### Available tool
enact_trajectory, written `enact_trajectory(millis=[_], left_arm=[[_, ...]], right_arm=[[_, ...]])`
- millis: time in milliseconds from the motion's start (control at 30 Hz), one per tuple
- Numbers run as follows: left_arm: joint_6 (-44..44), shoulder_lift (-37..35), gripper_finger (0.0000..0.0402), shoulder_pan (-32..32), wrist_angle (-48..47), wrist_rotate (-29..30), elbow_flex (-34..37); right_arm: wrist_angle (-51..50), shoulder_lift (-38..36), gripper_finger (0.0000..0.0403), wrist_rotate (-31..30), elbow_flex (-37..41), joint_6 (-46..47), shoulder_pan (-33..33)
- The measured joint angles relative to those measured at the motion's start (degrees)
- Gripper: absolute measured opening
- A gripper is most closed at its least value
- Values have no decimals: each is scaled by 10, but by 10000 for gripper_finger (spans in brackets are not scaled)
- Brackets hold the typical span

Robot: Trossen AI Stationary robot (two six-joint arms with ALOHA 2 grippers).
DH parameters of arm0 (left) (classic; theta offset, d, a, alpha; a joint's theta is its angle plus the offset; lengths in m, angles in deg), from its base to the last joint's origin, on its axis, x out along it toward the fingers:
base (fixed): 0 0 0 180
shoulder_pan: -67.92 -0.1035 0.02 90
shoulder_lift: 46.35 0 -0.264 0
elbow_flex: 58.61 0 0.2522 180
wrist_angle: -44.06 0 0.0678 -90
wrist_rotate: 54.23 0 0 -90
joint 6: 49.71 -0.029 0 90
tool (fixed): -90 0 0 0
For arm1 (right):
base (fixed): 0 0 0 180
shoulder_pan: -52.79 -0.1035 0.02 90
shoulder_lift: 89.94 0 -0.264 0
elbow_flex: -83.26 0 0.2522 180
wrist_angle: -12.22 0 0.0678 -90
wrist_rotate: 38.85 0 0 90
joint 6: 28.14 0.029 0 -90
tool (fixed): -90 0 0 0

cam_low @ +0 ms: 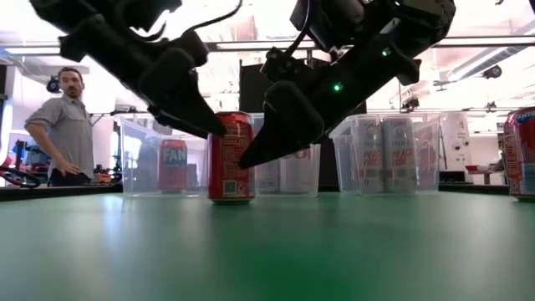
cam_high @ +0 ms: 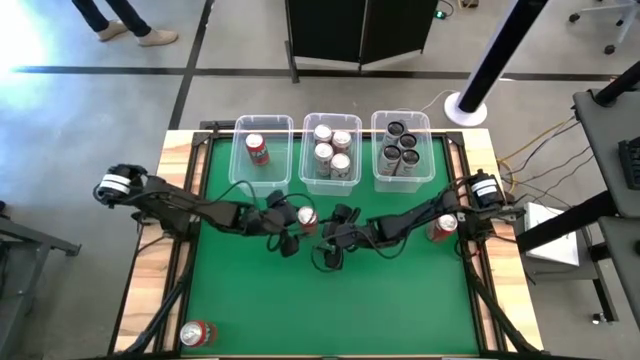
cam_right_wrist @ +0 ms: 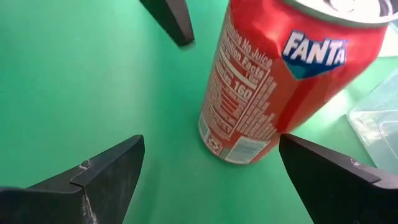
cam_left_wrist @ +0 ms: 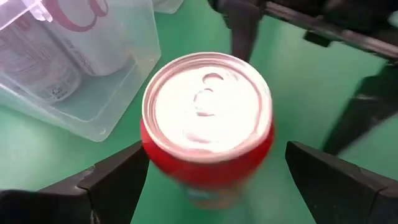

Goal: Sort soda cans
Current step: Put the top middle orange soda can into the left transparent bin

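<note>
A red Fanta soda can stands upright on the green table top, near its middle. My left gripper is open above it, a finger on either side of the can's silver top. My right gripper is open too, low and just to the can's right, with the can ahead of its fingers. In the low view the can shows between the two grippers' dark fingers. Another red can stands by the right arm, and one more stands at the near left corner. My left gripper comes at the can from above, slanting down. One finger stands right at the can's upper wall, and I cannot tell whether it touches. The other finger is well clear. The can stands on the table.
Three clear bins stand along the far edge: the left one holds a red can, the middle one silver cans, the right one dark cans. A person stands beyond the table's far left.
</note>
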Motion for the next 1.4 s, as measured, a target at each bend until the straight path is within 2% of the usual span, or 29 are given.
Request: enact_trajectory(millis=[200, 300, 633, 767, 1100, 1233, 1400], left_arm=[[-3, 60, 359, -25, -49, -12, -64], [-3, 82, 362, -40, -62, -38, -86], [6, 112, 363, -51, -157, -63, -169], [21, 122, 361, -61, -167, -87, -182], [60, 124, 360, -85, -178, -90, -187], [66, 126, 339, -86, -181, -94, -187], [85, 125, 281, -86, -187, -104, -187]], right_arm=[[-3, 0, 368, 23, 0, 5, 3], [-5, 0, 368, 25, 0, 7, 3], [-28, -3, 368, 27, 1, 15, -10], [-51, -12, 368, 26, 1, 25, -20], [-100, -32, 368, 25, 1, 47, -37], [-99, -36, 368, 26, 1, 48, -42], [-100, -37, 368, 26, 1, 55, -42]])
